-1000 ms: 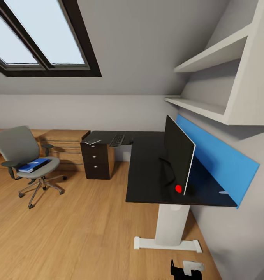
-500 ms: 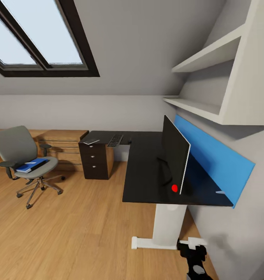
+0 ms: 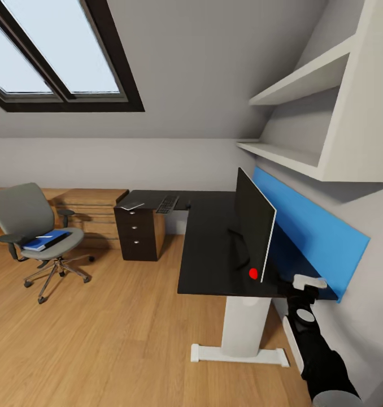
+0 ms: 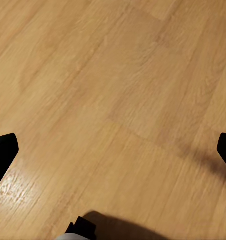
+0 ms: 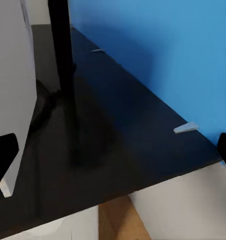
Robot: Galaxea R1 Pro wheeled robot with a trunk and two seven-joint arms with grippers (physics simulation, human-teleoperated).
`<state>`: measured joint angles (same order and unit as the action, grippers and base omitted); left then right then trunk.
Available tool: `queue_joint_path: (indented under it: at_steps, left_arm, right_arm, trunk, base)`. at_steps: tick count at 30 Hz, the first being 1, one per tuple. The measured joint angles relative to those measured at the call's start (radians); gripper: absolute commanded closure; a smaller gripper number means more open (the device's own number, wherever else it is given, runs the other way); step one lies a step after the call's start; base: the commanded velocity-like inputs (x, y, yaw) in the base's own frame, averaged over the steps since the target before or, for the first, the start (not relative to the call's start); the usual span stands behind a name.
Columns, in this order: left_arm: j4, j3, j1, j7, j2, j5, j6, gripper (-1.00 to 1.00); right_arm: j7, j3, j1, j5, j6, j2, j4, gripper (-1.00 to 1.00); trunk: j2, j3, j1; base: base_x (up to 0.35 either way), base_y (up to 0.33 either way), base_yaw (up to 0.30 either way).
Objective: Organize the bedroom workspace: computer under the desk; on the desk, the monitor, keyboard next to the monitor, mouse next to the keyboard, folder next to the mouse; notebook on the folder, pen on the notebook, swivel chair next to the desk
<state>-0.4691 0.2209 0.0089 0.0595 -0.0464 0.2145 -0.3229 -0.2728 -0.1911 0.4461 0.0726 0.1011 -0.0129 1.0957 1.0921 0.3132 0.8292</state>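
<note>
The right tool was raised at the near corner of the worktop, fingers spread wide and empty, just behind the monitor. The left tool's fingers were likewise wide apart, holding nothing, over the floor. The keyboard lay far along the worktop. The folder sat on the swivel chair. Any reach there should clear the monitor's stand.

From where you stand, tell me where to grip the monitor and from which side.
Probably the monitor is best taken by its near lower edge, approached from the white back, where the right gripper already faces with jaws open. The panel is wide and thin, standing edge-on near the desk end, so its faces offer little to clamp.
</note>
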Motion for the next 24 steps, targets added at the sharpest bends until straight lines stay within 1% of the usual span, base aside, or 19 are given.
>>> queue_joint_path:
  at_steps: [2, 4, 5, 7, 8, 11, 20, 23, 24]
  left_arm:
    - [0.0, 0.0, 0.0, 0.0, 0.0, 0.0, 0.0, -1.0]
    - [0.0, 0.0, 0.0, 0.0, 0.001, 0.001, 0.0, -1.0]
    - [0.0, 0.0, 0.0, 0.0, 0.0, 0.001, 0.0, -1.0]
    - [0.0, 0.0, 0.0, 0.0, 0.0, 0.002, 0.0, -1.0]
    - [0.0, 0.0, 0.0, -0.001, -0.001, 0.002, 0.0, -1.0]
    - [0.0, 0.0, 0.0, -0.001, -0.002, 0.002, 0.0, -1.0]
    - [0.0, -0.001, 0.0, -0.001, -0.002, 0.001, 0.0, -1.0]
    - [0.0, -0.001, 0.0, -0.001, -0.002, 0.0, 0.0, -1.0]
    - [0.0, -0.002, 0.0, -0.001, -0.002, 0.0, 0.0, -1.0]
  right_arm:
    - [0.004, 0.002, 0.0, 0.0, 0.007, -0.007, 0.043, -1.0]
    - [0.027, 0.007, -0.004, 0.0, 0.032, -0.024, 0.122, -1.0]
    - [0.09, 0.014, -0.028, 0.0, 0.067, -0.034, 0.204, -1.0]
    - [0.174, 0.017, -0.062, 0.001, 0.085, -0.039, 0.256, -1.0]
    - [0.245, 0.017, -0.085, 0.002, 0.086, -0.041, 0.27, -1.0]
    - [0.269, 0.017, -0.093, 0.002, 0.079, -0.037, 0.265, -1.0]
    - [0.279, 0.017, -0.1, 0.001, 0.076, -0.035, 0.263, -1.0]
    - [0.31, 0.018, -0.1, 0.0, 0.07, -0.035, 0.261, -1.0]
    - [0.338, 0.018, -0.1, 0.0, 0.066, -0.035, 0.26, -1.0]
  trunk:
    - [0.0, 0.0, 0.0]
    - [0.0, 0.0, 0.0]
    - [0.0, 0.0, 0.0]
    - [0.0, 0.0, 0.0]
    - [0.0, 0.0, 0.0]
    - [0.0, 0.0, 0.0]
    - [0.0, 0.0, 0.0]
    - [0.0, 0.0, 0.0]
    - [0.0, 0.0, 0.0]
  base:
    - [0.0, 0.0, 0.0]
    - [0.0, 0.0, 0.0]
    - [0.0, 0.0, 0.0]
    - [0.0, 0.0, 0.0]
    - [0.0, 0.0, 0.0]
    - [0.0, 0.0, 0.0]
    - [0.0, 0.0, 0.0]
    - [0.033, 0.0, 0.0]
    - [0.132, 0.0, 0.0]
